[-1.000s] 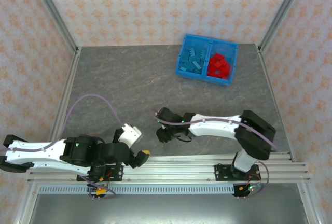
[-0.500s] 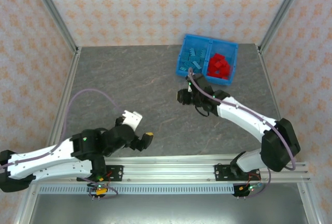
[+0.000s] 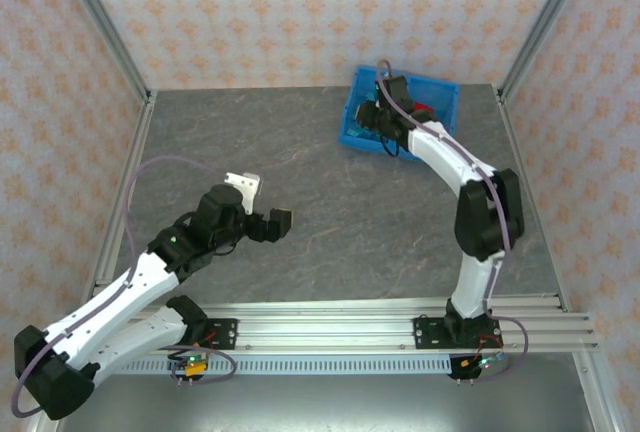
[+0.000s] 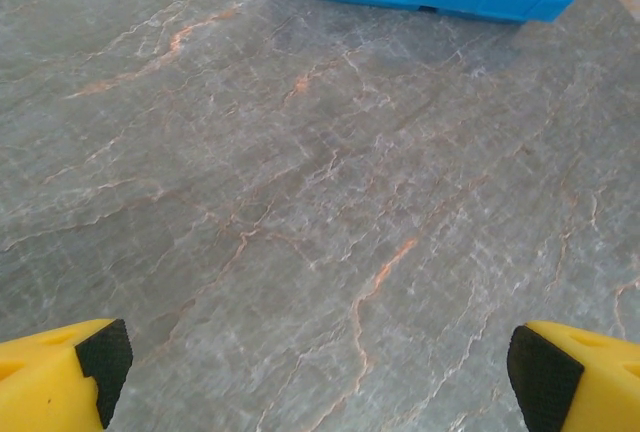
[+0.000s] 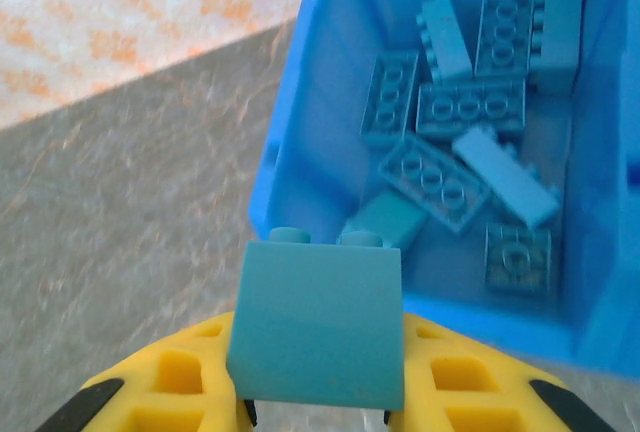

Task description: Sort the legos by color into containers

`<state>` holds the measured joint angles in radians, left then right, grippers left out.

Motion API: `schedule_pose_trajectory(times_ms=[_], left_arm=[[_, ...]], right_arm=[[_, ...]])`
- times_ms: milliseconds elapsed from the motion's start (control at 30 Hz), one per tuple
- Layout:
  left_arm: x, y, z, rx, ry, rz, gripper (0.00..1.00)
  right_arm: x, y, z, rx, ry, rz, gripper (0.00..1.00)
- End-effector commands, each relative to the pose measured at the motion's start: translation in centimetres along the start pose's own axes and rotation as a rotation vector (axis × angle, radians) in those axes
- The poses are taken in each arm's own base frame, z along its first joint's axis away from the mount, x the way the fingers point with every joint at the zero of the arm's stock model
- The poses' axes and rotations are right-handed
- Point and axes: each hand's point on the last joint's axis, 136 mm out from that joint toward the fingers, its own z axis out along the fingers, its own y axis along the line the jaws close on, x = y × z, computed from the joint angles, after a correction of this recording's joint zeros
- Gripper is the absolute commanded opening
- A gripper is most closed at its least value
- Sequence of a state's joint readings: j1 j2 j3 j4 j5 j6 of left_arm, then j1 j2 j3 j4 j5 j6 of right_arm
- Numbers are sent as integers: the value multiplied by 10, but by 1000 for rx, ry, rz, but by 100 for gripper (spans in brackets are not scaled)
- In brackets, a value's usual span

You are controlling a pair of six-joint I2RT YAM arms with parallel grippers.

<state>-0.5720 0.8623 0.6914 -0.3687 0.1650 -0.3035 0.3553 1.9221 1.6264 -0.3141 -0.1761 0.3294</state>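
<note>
The grey stone-patterned table carried 1 translucent blue bin at its far right, split by a divider into 2 compartments. The left arm reached over bare table near the front, its left gripper spread wide with nothing between the yellow fingers. The right arm stretched to the bin, where the right gripper pinched 1 light blue brick at the outer edge of the left compartment. That compartment held several loose light blue legos. The red legos lay piled in the right compartment.
</note>
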Motion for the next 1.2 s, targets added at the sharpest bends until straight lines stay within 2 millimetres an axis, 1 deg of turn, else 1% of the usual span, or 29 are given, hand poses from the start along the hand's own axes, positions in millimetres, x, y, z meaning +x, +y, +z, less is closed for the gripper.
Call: schedule_pose_trajectory(times_ms=[0,33,100,133,200,367,500,567,633,733,900,933,1033,1100,1167], left_arm=[[-12,-7,10,97,-26,4,100],[-13,-5,12,98,-25,-1,100],[-15,1,15,93,-29,-10,100],[-15,3,16,90,-31,-13,100],[-16,9,17,83,-29,-22,100],[-13,17,22,76,-22,-28,100],[-10,21,22,65,-13,-18,100],[-9,22,22,61,-10,-11,100],[-9,23,21,55,-8,-7,100],[-8,25,19,45,-7,-3,100],[-12,29,9,16,-49,-4,100],[-14,32,6,-1,-62,-4,100],[-20,42,-2,-71,-98,8,100],[-24,53,-6,-134,-121,15,100],[-26,70,-10,-236,-148,8,100]], right_arm=[[-24,-16,23,64,-19,31,27],[-31,-17,31,71,-26,36,27],[-38,-27,51,105,-22,49,27],[-46,-29,58,111,-29,58,27],[-53,-36,78,129,-25,69,28],[-61,-43,119,143,-13,68,28],[-66,-43,141,116,-42,72,31],[-70,-40,146,96,-62,75,35],[-75,-37,145,86,-77,77,43],[-86,-28,133,61,-95,73,49],[-100,-11,102,18,-94,52,52],[-100,-9,96,13,-84,51,52],[-89,-4,79,-9,-29,50,52],[-76,-5,67,-9,3,43,53],[-68,-5,46,-18,-12,34,54]])
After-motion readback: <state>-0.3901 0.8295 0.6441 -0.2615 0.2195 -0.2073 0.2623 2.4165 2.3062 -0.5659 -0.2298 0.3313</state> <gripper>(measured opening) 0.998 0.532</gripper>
